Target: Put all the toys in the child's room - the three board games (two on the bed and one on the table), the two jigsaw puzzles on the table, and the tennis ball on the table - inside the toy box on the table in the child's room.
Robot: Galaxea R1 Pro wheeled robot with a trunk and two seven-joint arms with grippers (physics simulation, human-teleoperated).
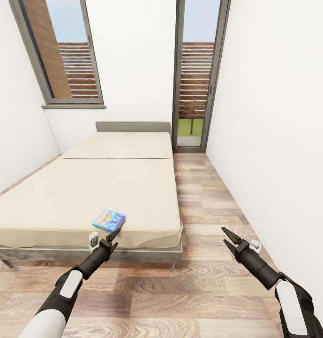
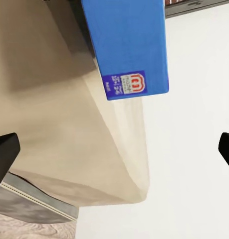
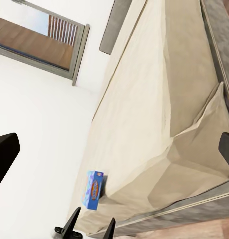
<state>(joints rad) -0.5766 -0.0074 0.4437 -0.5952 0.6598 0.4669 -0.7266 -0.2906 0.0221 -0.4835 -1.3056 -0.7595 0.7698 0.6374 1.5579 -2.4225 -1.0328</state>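
Where the beige bed (image 1: 86,188) meets the wooden floor (image 1: 199,291), one board game (image 1: 108,219) lies flat on the mattress, close to the near edge and somewhat right of the middle. Its lid is bright blue with a colourful printed picture; the lettering there is too small to read in the head view. From the left wrist camera the box (image 2: 128,47) shows a plain blue side carrying a small label: a red square logo with a white rounded letter resembling an "m", and beside it tiny white writing that cannot be made out. Only this one game is visible on the bed.

Just in front of the box, the left gripper (image 1: 112,235) hovers at the near edge of the mattress, its two dark fingers spread apart and holding nothing. Further right, the right gripper (image 1: 229,237) hangs over the floor, well apart from the bed, likewise released with its fingers parted and empty. In the right wrist view the game (image 3: 94,189) stands out as a small blue shape on the bedding, with the left gripper's fingers (image 3: 74,224) close beside it.

At the far end stand a grey headboard (image 1: 133,126), one window (image 1: 70,51) on the left and one tall glass door (image 1: 196,75) on the right.
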